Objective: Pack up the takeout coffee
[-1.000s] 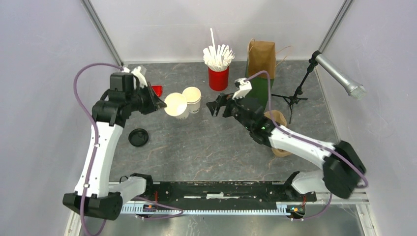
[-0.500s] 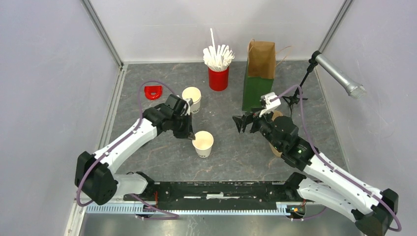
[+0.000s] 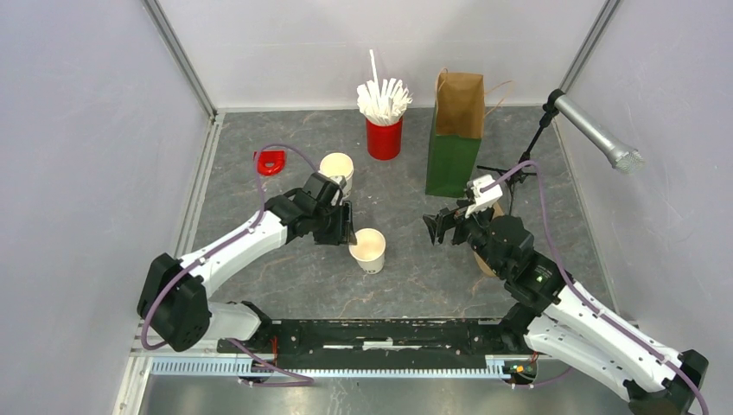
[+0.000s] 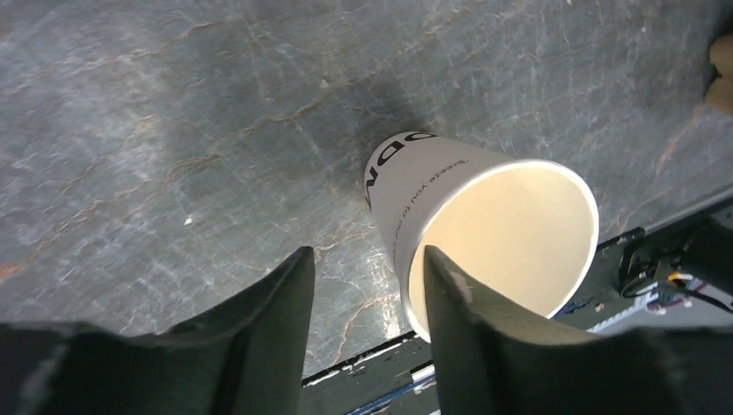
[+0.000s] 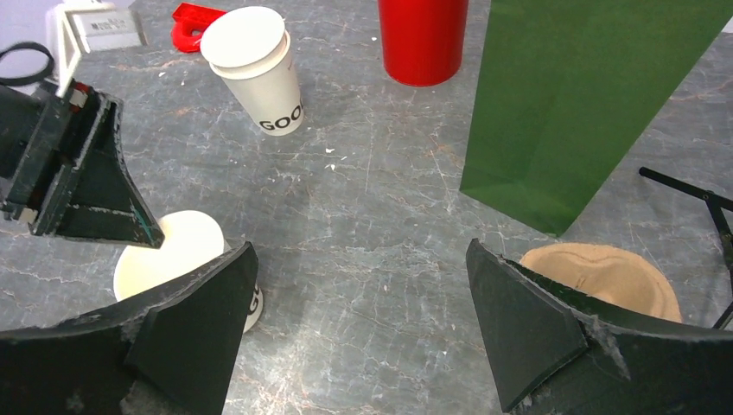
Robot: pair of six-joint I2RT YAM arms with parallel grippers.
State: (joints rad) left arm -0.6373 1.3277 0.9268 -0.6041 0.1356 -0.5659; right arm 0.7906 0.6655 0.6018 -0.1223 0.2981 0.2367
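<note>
A single white paper cup (image 3: pixel 369 249) with dark print stands upright near the middle of the table, its mouth open and no lid on it. My left gripper (image 3: pixel 350 232) hangs at its left rim. In the left wrist view the jaws of the left gripper (image 4: pixel 367 277) stand apart, with the cup (image 4: pixel 484 225) rim wall between them close to the right finger (image 4: pixel 449 303), which reaches over the mouth. My right gripper (image 3: pixel 438 226) is wide open to the cup's right, apart from it. From the right wrist, the right gripper (image 5: pixel 359 251) frames bare table, and the cup (image 5: pixel 173 255) shows behind its left finger.
A lidless stack of white cups (image 3: pixel 337 169) stands behind the left gripper. A red cup of white sticks (image 3: pixel 384 130), a green-and-brown paper bag (image 3: pixel 454 156) and a microphone on a stand (image 3: pixel 596 130) are at the back. A red piece (image 3: pixel 270 161) lies left; a brown pulp holder (image 5: pixel 605 277) lies under the right arm.
My left gripper carried the single cup from beside the stack toward the table's middle, set it down and opened its jaws. The right arm drew back to the right.
</note>
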